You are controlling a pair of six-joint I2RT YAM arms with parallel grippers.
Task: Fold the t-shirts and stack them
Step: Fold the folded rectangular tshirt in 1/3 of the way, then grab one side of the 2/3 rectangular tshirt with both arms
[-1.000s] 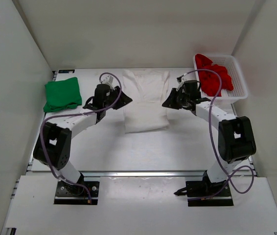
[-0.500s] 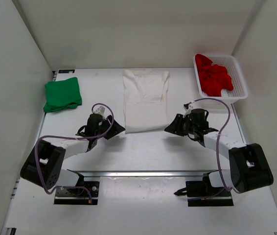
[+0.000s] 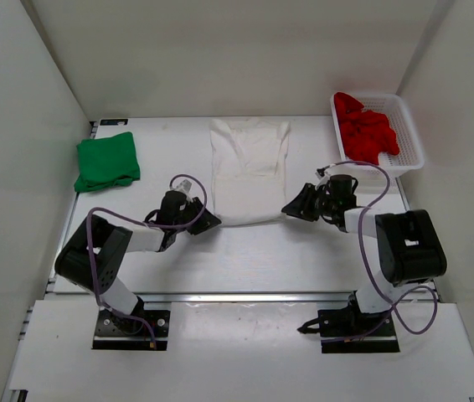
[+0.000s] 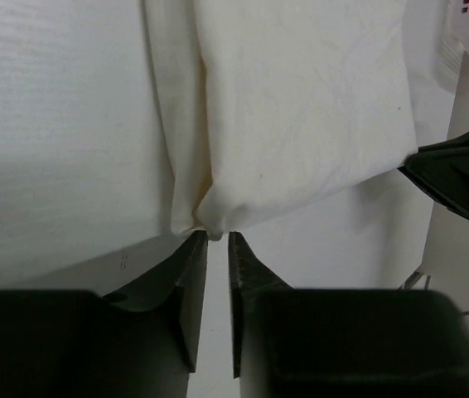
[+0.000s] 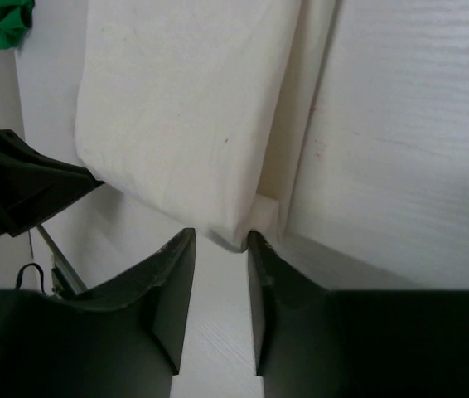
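The white t-shirt (image 3: pixel 249 172) lies folded lengthwise at mid-table, collar far. My left gripper (image 3: pixel 208 223) is at its near left corner; in the left wrist view (image 4: pixel 215 236) the jaws stand a narrow gap apart, the tip of the shirt's (image 4: pixel 301 108) corner between them. My right gripper (image 3: pixel 291 209) is at the near right corner; in the right wrist view (image 5: pixel 220 236) the jaws are apart with the shirt's (image 5: pixel 185 108) corner just between the tips. The green t-shirt (image 3: pixel 107 161) lies folded at far left. The red t-shirt (image 3: pixel 367 134) is crumpled in the basket.
The white mesh basket (image 3: pixel 413 134) stands at the far right corner. White walls enclose the table on three sides. Bare table lies between the shirts and in front of the white one.
Both arms drew back from beside the shirt's middle to near the front, then moved in to its near corners. The left jaws have narrowed on the corner.
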